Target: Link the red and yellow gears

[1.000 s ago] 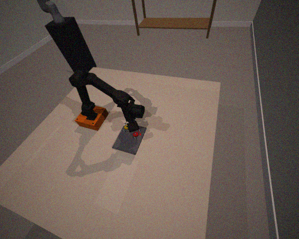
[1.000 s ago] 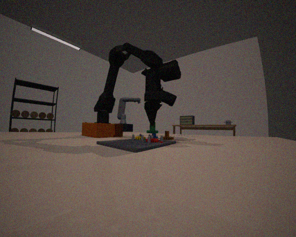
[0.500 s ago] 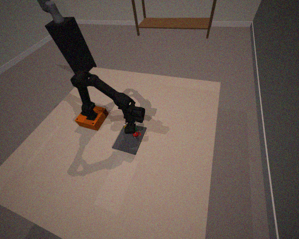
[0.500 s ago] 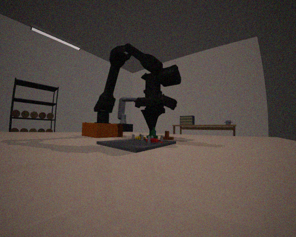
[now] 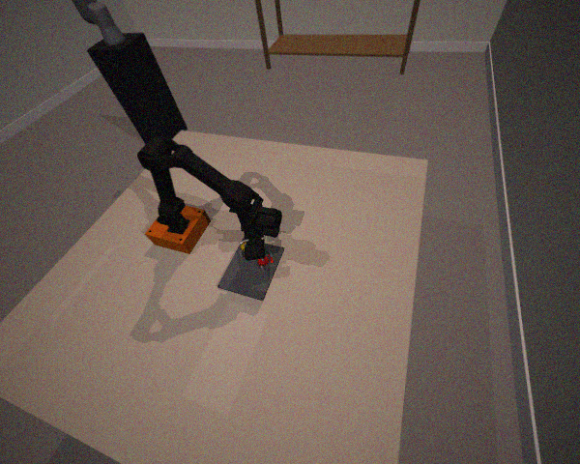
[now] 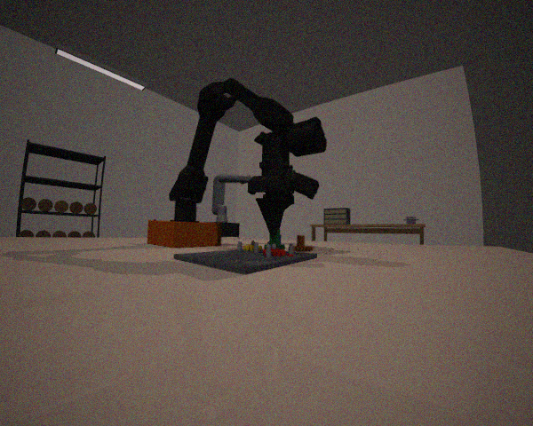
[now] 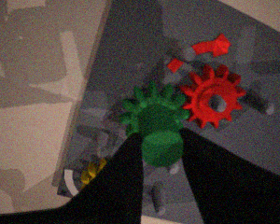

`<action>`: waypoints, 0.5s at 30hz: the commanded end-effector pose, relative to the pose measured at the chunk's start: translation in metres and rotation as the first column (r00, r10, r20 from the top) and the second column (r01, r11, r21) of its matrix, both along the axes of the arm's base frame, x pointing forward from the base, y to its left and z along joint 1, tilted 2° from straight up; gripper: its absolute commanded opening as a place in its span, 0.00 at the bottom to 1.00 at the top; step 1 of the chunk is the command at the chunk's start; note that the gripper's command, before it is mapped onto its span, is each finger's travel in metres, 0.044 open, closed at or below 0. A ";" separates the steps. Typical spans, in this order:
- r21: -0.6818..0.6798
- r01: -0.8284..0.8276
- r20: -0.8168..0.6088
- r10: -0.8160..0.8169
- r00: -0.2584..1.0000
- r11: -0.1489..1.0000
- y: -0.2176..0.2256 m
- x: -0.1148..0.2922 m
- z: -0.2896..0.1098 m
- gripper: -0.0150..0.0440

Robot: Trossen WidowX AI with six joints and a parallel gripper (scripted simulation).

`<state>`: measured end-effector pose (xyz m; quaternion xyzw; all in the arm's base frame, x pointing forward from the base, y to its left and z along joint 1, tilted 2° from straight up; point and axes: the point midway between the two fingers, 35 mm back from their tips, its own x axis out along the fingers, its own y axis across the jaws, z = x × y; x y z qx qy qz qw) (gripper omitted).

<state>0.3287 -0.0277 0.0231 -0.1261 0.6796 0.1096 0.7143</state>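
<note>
My gripper [image 6: 274, 235] [image 7: 159, 138] is shut on the knob of the green gear [image 6: 275, 241] [image 7: 154, 105] and points down over the grey board [image 5: 240, 280] [image 6: 238, 268] [image 7: 126, 33]. The green gear is low over the board; its teeth appear right beside those of the red gear [image 7: 203, 100] [image 6: 274, 252]. Whether it sits flat or on a peg is hidden. The yellow gear [image 7: 91, 173] [image 6: 247, 248] is partly behind a finger. Empty pegs include one right of the red gear [image 7: 269, 108], one by the red arrow [image 7: 189, 52] and one near the bottom [image 7: 160, 210].
An orange-brown loose gear [image 6: 300, 242] stands beyond the board. The orange arm base [image 5: 175, 238] [image 6: 181, 232] is to the left. A white arrow [image 7: 70, 182] lies beside the yellow gear. No blue gear shows clearly.
</note>
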 end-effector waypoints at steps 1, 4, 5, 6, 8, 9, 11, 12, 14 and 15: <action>-0.003 -0.084 -0.001 0.084 0.996 0.996 0.000 0.000 -0.001 0.25; -0.008 -0.165 -0.002 0.165 0.986 0.986 0.000 0.000 -0.001 0.25; -0.009 -0.189 -0.003 0.189 0.982 0.982 0.000 -0.001 -0.002 0.25; -0.010 -0.217 -0.004 0.216 0.976 0.976 0.000 -0.001 -0.002 0.25; -0.013 -0.267 -0.005 0.267 0.964 0.964 0.000 -0.001 -0.002 0.25; -0.014 -0.285 -0.006 0.285 0.958 0.958 -0.001 0.000 -0.003 0.25; -0.014 -0.303 -0.006 0.303 0.953 0.953 -0.001 0.000 -0.003 0.25; -0.014 -0.300 -0.006 0.300 0.954 0.954 -0.001 0.000 -0.003 0.25; -0.014 -0.287 -0.006 0.287 0.958 0.958 -0.001 0.000 -0.004 0.25; -0.013 -0.277 -0.005 0.277 0.961 0.961 -0.001 0.000 -0.004 0.25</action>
